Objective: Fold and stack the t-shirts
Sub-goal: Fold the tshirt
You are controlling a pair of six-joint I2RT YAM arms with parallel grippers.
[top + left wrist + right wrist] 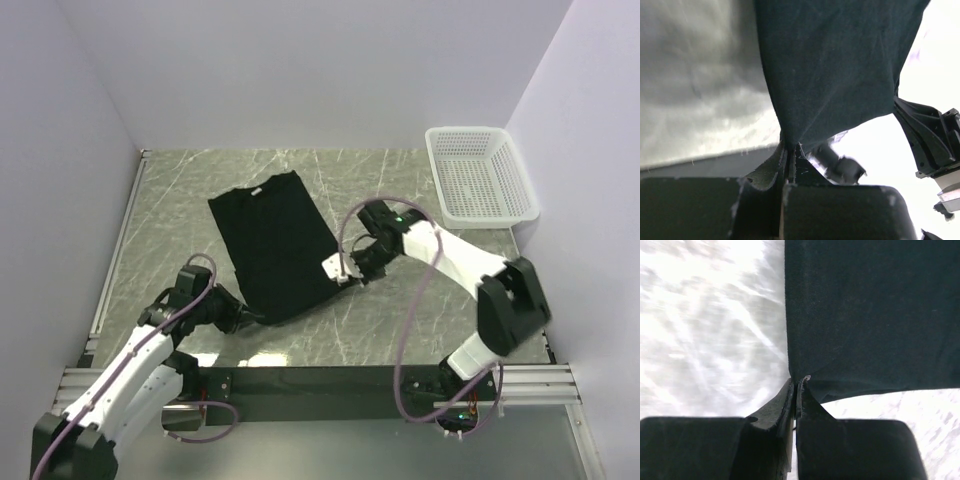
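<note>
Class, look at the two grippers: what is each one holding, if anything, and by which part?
Both hold the black t-shirt: the left gripper pinches its near left corner, the right gripper its near right corner.

One t-shirt (272,245), black, short-sleeved. We find it folded to a long panel, near end held up off the table, slantwise mid-scene (white neck label (258,190) at the far end), hem nearest.

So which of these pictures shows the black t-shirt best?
The top external view: the whole t-shirt shows there, the left gripper and right gripper at its near corners. Each wrist view shows only a patch of black cloth pinched between that arm's jaws.
</note>
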